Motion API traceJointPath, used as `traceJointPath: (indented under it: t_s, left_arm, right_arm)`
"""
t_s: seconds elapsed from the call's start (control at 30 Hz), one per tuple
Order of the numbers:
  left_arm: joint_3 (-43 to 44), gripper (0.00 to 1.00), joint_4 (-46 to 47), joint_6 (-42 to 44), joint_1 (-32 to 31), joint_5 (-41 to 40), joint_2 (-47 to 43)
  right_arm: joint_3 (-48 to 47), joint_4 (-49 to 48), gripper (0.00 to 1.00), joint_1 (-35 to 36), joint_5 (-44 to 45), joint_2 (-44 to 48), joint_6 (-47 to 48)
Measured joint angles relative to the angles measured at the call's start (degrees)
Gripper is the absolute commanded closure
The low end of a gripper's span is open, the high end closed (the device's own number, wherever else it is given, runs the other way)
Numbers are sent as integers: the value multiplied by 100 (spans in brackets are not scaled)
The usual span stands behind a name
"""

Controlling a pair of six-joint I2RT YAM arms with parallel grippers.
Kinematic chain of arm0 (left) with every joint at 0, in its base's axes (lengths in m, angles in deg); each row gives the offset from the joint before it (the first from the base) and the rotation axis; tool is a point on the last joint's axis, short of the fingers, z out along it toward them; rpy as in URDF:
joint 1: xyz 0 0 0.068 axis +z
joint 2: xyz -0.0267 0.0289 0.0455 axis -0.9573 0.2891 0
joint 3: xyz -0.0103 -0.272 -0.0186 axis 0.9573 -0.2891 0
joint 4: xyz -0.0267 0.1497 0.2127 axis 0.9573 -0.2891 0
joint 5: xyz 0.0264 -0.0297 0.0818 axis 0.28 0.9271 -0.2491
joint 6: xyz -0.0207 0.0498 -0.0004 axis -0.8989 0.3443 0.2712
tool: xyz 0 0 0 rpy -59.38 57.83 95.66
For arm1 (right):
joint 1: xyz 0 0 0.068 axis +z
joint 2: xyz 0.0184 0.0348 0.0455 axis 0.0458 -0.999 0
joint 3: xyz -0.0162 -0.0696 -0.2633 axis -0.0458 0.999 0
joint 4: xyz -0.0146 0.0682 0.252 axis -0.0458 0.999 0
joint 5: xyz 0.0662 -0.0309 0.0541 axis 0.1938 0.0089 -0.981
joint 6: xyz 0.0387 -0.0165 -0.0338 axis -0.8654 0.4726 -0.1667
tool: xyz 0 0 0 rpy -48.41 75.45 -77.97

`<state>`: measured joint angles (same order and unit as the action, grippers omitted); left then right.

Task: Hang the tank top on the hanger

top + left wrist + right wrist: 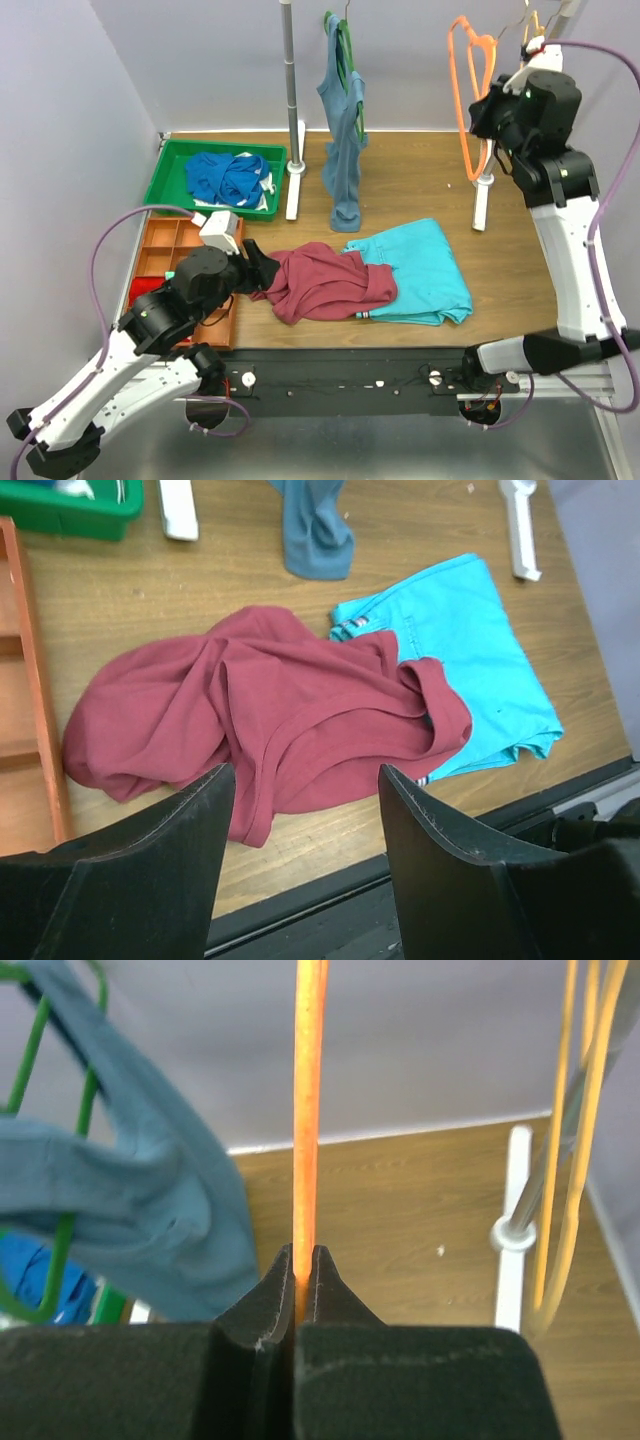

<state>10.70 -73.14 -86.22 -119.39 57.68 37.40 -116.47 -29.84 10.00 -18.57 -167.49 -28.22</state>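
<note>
The maroon tank top (325, 283) lies crumpled on the wooden table, its right edge over a turquoise folded garment (425, 270). It also shows in the left wrist view (270, 720). My left gripper (262, 268) is open, raised at the top's left edge; in its own view the gripper (305, 780) hovers over the top's near hem. My right gripper (487, 108) is raised at the back right and shut on the bright orange hanger (466, 90). In the right wrist view the hanger's bar (308, 1110) runs up from between the closed gripper (303, 1255).
A grey-blue tank top on a green hanger (343, 120) hangs to the right of the rack's left pole (291, 110). Paler yellow-orange hangers (580, 1140) hang by the right post (482, 200). A green bin (170, 170) with blue cloth and an orange tray (160, 250) sit left.
</note>
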Motion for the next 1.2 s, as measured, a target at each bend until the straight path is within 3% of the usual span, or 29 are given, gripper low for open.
traceJointPath:
  t_s: [0.17, 0.37, 0.53, 1.0, 1.2]
  left_arm:
    - [-595, 33, 299, -304, 0, -66, 205]
    - [-1440, 38, 671, -693, 0, -131, 326]
    - [-2188, 42, 1152, -1005, -7, -83, 564]
    - [-2774, 54, 2140, -1185, -334, -37, 1303]
    - [-2774, 80, 2308, -1158, -345, -39, 1460]
  right_arm:
    - [1023, 210, 99, 0, -739, 892, -293]
    - [3307, 597, 99, 0, -1344, 2608, -592]
    - [4367, 986, 99, 0, -2024, 3379, -693]
    - [5355, 1220, 99, 44, -3705, 3753, -695]
    - [5250, 1193, 99, 525, -3746, 3375, -693]
